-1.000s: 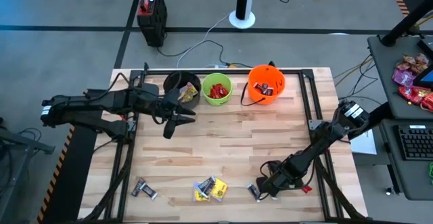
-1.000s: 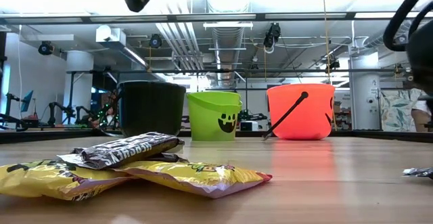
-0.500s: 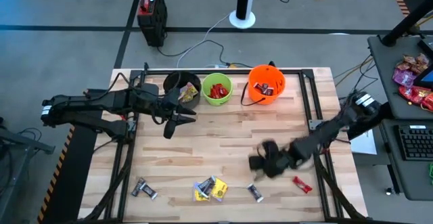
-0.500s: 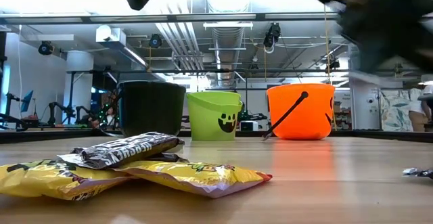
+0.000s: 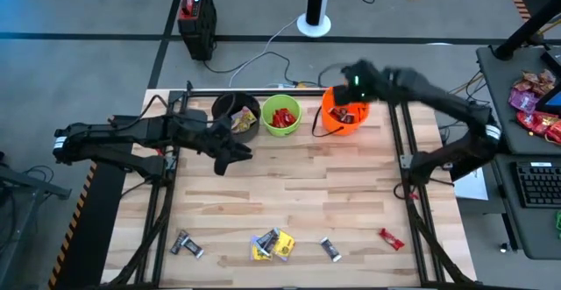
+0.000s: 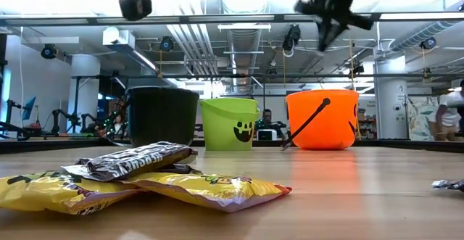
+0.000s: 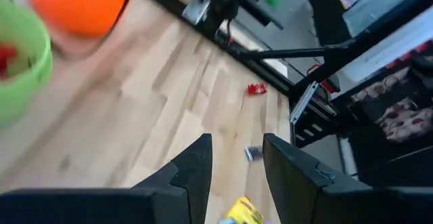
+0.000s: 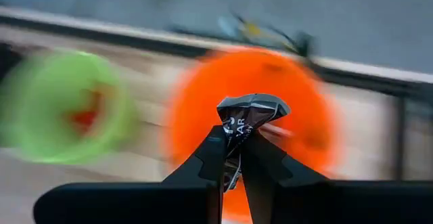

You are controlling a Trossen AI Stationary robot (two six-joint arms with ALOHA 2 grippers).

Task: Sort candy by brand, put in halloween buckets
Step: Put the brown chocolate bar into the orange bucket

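**Right hand over orange bucket with a wrapped bar**

Upper right of centre in the high view, the right hand [image 8: 233, 158] pinches a dark silver candy bar [image 8: 247, 119] above the orange bucket [image 5: 344, 115]. The left hand [image 7: 235, 158], fingers spread and empty, hovers beside the black bucket [image 5: 233, 111]. More candy [image 5: 273, 245] lies along the surface's [image 5: 289, 180] lower edge.

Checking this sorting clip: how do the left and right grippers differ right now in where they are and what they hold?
The right gripper is above the orange bucket, while the left gripper hangs just in front of the black bucket. The right gripper is shut on a dark wrapped candy; the left gripper's fingers stand apart with nothing between them. Both are raised off the table.
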